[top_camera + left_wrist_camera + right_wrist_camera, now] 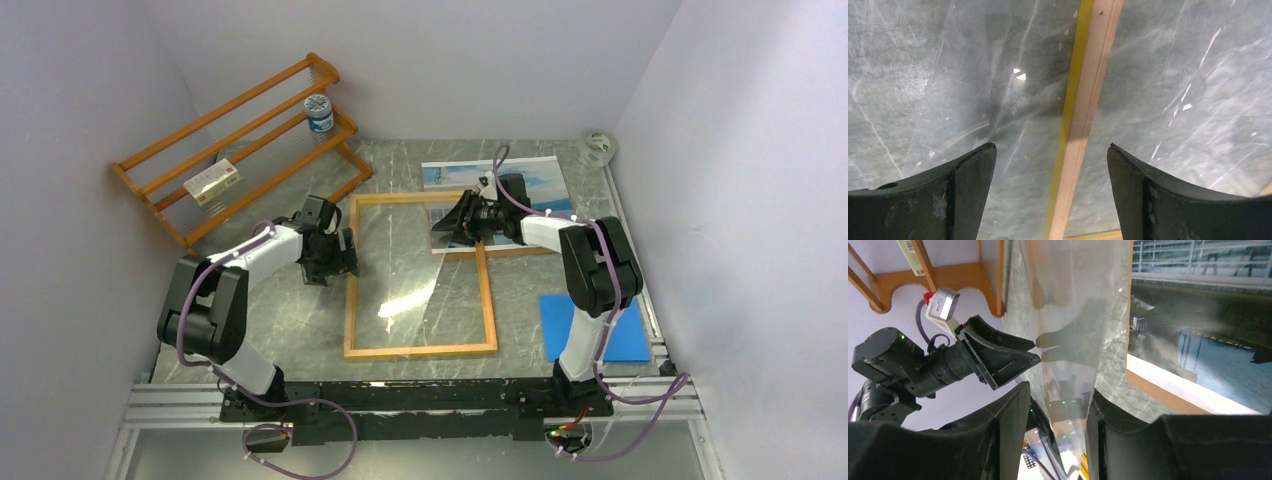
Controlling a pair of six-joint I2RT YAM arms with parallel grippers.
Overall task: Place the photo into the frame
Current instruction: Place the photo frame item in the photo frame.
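Top external view. Item one: the frame (420, 350), lying flat mid-table with its plain wood side up; yellow showed along one rail in the left wrist view.

Item two: the photo (530, 182), picture side up on a brown backing board (1158, 389) at the far side of the table, partly under the frame's far right corner. It was not in the frame.

Item three: left gripper (343, 256), at the frame's left rail. Its fingers (963, 185) were spread wide, the rail ran beneath the gap, and nothing was held.

Item four: right gripper (437, 229), over the frame's far end. Its fingers (998, 440) were parted, with the edge of a clear pane (1073, 300) between them (whether either pad touched it, I couldn't tell).

Also present: orange slatted rack (230, 140) at far left, and blue sheet (632, 338) by the right arm's base.
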